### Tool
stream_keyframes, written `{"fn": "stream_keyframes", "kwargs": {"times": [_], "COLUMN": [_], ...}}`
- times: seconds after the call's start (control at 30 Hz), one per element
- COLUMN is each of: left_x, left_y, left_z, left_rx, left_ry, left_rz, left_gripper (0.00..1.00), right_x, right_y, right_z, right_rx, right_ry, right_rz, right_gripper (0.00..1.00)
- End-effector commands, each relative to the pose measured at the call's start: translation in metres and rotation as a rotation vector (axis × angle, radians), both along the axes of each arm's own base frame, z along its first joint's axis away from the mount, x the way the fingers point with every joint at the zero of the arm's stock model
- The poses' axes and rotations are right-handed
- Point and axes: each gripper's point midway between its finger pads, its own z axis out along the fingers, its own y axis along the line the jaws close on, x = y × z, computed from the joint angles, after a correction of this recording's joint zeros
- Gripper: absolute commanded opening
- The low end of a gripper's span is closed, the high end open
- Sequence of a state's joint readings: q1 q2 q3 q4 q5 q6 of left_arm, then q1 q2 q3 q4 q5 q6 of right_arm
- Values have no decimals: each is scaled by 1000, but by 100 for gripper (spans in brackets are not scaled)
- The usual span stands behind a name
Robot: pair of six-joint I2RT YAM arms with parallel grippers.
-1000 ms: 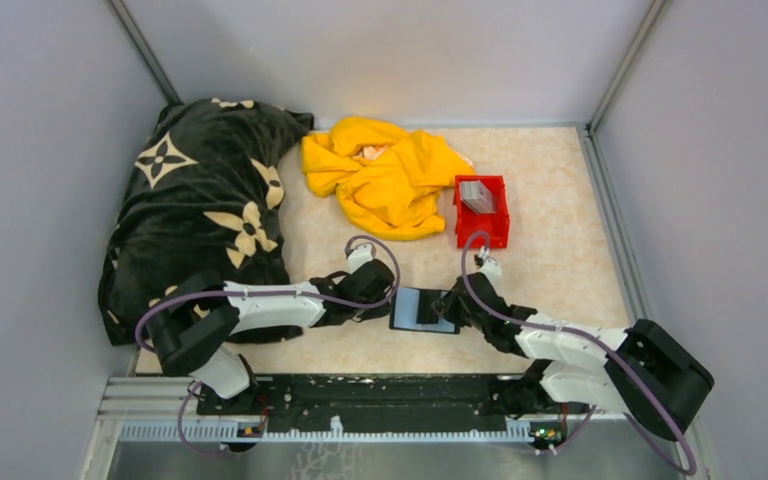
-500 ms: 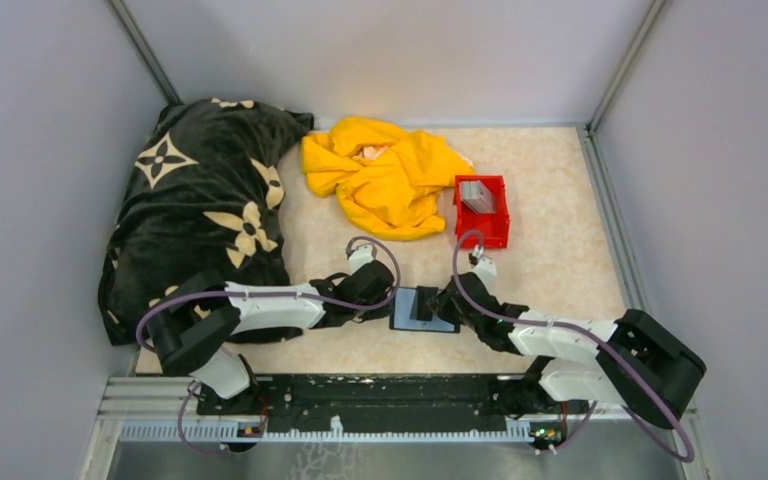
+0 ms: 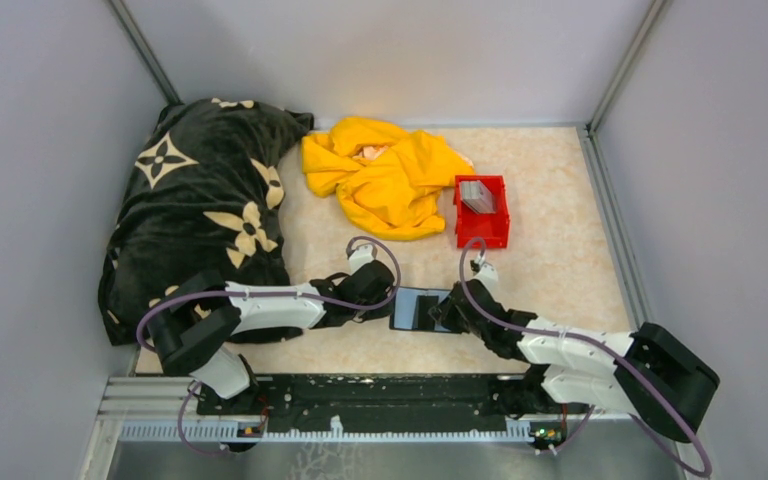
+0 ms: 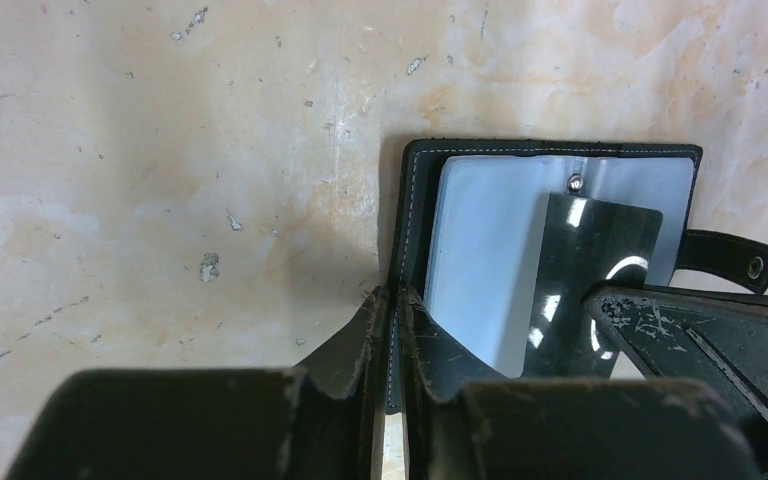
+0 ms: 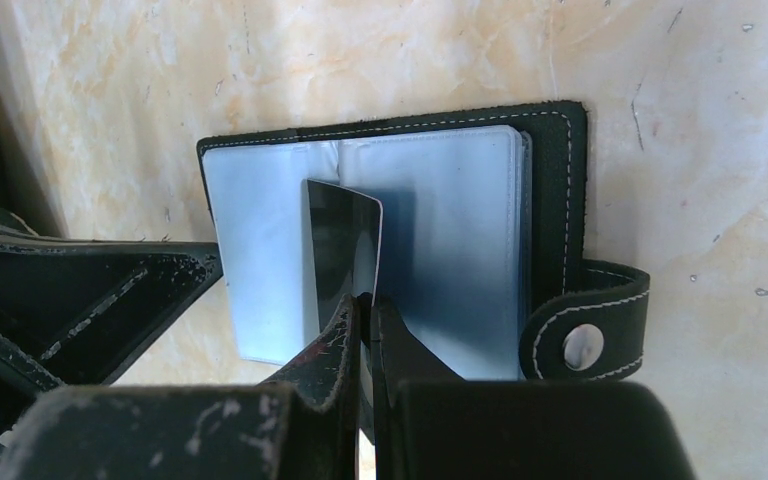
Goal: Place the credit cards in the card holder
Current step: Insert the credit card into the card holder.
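The black card holder (image 3: 415, 310) lies open on the table between both arms, its clear sleeves (image 5: 460, 250) facing up and its snap tab (image 5: 585, 335) off to one side. My left gripper (image 4: 397, 300) is shut on the holder's stitched left cover edge. Over the sleeves, my right gripper (image 5: 367, 305) is shut on one dark, glossy credit card (image 5: 343, 240) that stands on its edge near the fold. The same card (image 4: 585, 260) appears in the left wrist view. More grey credit cards (image 3: 477, 195) sit stacked in the red bin (image 3: 495, 235).
A crumpled yellow cloth (image 3: 385, 185) lies behind the holder, left of the red bin. A black blanket with cream flower prints (image 3: 200, 200) fills the left side. Grey walls close in the table on three sides.
The right gripper moved left over the holder with its card, then eased back slightly, and its arm swung. The left gripper and the holder stayed put.
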State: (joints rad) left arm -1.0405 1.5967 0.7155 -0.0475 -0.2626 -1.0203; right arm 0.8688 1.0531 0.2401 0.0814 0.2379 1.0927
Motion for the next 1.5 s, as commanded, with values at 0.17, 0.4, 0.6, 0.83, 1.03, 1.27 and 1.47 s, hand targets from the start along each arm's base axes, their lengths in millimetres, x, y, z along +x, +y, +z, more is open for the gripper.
{"fn": "stream_keyframes", "kwargs": {"times": [0.17,0.4,0.6,0.83,1.03,1.27,1.47], "left_x": [-56,-57,-57,-58,-59,-59,-59], "left_y": [69,69,68,69,69,69,68], "left_z": [-69,-71,-72,-73,-74,-74,-74], "left_rx": [298,296,294,294,291,290,284], "left_ry": [215,219,221,223,226,225,222], "left_rz": [-56,-59,-61,-63,-64,-68,-72], "left_gripper": [14,14,14,14,14,14,13], "right_x": [-21,-17,-18,-18,-19,-22,-23], "right_y": [-17,-16,-16,-16,-20,-26,-23], "right_z": [-42,-45,-46,-39,-38,-38,-37], "right_rx": [-161,-199,-245,-277,-321,-390,-466], "right_ry": [109,112,127,113,122,137,155], "right_rz": [57,66,91,96,111,126,157], "right_gripper": [0,0,28,42,44,44,44]}}
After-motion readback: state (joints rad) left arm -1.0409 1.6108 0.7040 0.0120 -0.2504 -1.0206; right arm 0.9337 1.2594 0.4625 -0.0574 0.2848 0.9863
